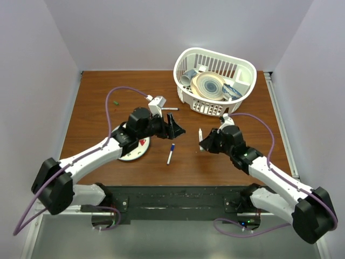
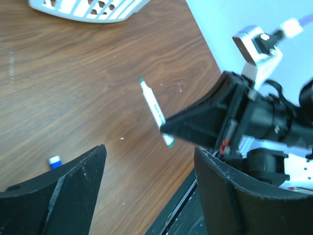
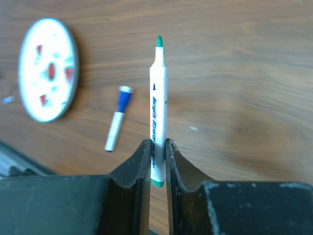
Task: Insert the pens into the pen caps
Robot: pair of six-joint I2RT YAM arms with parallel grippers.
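The green-tipped white marker pen (image 3: 158,103) stands clamped by its lower end between the closed fingers of the right gripper (image 3: 156,147), tip pointing away from the jaws, above the brown wooden table (image 1: 97,118). Just to its left a white pen with a blue end (image 1: 170,154) lies flat on bare wood. The left gripper (image 1: 175,129) hovers beyond it with jaws apart and nothing between them. A round white plate with red marks (image 1: 132,154) lies under the left arm. A white slotted plastic basket (image 1: 213,81) sits at the far right edge, well apart.
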